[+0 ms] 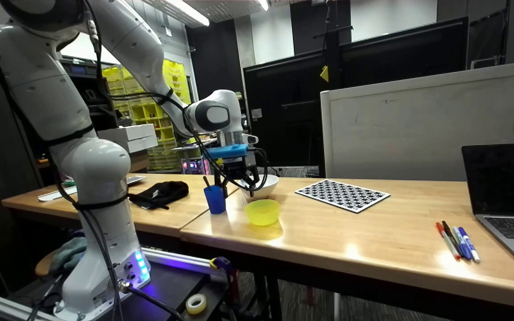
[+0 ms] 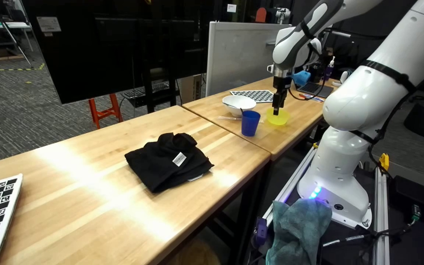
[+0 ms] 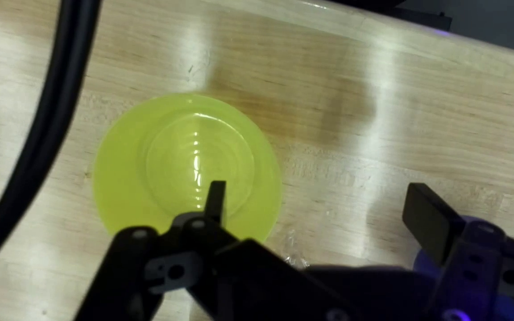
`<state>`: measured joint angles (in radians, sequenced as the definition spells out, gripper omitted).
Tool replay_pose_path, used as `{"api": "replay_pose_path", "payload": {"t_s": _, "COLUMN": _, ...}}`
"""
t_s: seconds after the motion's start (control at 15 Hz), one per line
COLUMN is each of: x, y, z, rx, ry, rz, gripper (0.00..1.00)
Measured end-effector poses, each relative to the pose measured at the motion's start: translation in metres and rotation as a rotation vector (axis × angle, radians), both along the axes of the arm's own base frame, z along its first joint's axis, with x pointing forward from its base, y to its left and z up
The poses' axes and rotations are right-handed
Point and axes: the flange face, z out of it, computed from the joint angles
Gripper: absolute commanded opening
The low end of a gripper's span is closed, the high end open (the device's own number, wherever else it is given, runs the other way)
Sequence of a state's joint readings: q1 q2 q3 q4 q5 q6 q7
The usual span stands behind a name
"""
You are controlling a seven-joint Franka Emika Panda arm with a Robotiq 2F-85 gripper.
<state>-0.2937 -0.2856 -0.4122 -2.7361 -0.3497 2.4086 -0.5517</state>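
The gripper (image 3: 317, 205) is held above the table (image 3: 328, 169) with its jaws spread wide. The yellow bowl (image 3: 185, 151) is seen below the jaws, partly covered by one finger (image 3: 215, 200) in the wrist view. Near the other finger (image 3: 430, 223), the blue cup (image 1: 215, 200) is seen, with a dark stick (image 1: 206, 181) leaning in it; whether the cup is touched cannot be told. The white bowl (image 2: 245, 105) is seen near the jaws in both exterior views; a checkered board (image 1: 346, 196) and the black cloth (image 2: 160, 163) are seen farther from them
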Motion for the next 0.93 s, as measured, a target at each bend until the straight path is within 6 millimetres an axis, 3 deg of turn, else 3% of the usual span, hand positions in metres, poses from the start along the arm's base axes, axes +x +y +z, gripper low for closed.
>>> {"api": "replay_pose_path", "payload": {"t_s": 0.93, "x": 0.009, "y": -0.011, "z": -0.042, "rx": 0.038, "ry": -0.058, "rz": 0.094, "gripper": 1.00}}
